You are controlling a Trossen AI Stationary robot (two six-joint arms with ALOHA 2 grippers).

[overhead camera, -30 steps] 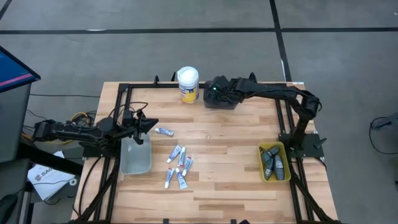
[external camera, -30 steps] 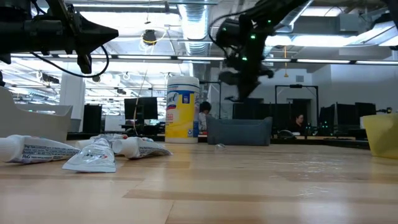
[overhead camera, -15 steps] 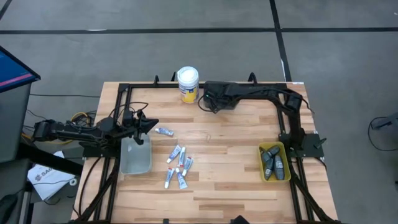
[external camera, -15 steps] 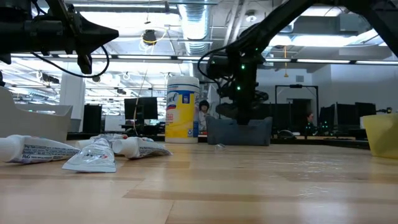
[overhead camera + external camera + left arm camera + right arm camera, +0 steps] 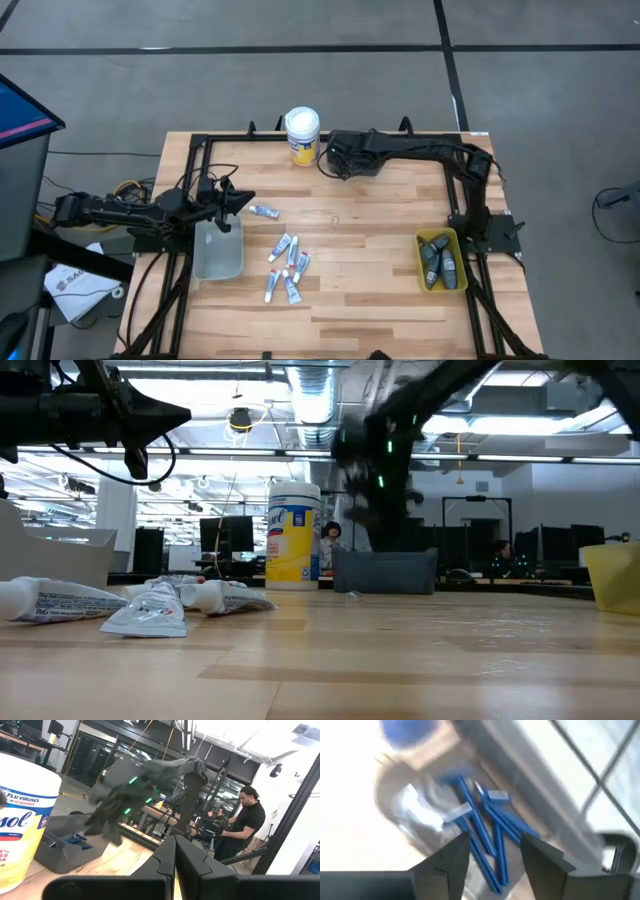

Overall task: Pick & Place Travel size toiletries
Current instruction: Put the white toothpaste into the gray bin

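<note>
- Hovering at the left edge of the surface [image 5: 380, 215], the left gripper [image 5: 240, 199] sits just above the back end of the clear tray [image 5: 218, 250] — its jaws are pressed together with nothing in them, as the left wrist view shows
- Just right of that gripper, one small white-and-blue tube [image 5: 264, 211] lies alone on the wood
- Nearer the front edge, a loose cluster of tubes [image 5: 288, 266] lies scattered, some touching one another; in the low view they show as crumpled tubes at the left
- At the back edge stands the yellow jar [image 5: 302, 136] with its white lid, upright
- Just right of the jar is the dark tray [image 5: 360, 166], holding thin blue razors [image 5: 487, 832] that lie crossed over one another
- The right gripper [image 5: 338, 158] is over the dark tray's jar-side end — its jaws are parted, straddling empty air above the razors and holding nothing
- At the right edge, well apart from the rest, the yellow tray [image 5: 422, 268] holds several dark grey pods [image 5: 442, 263] packed side by side
</note>
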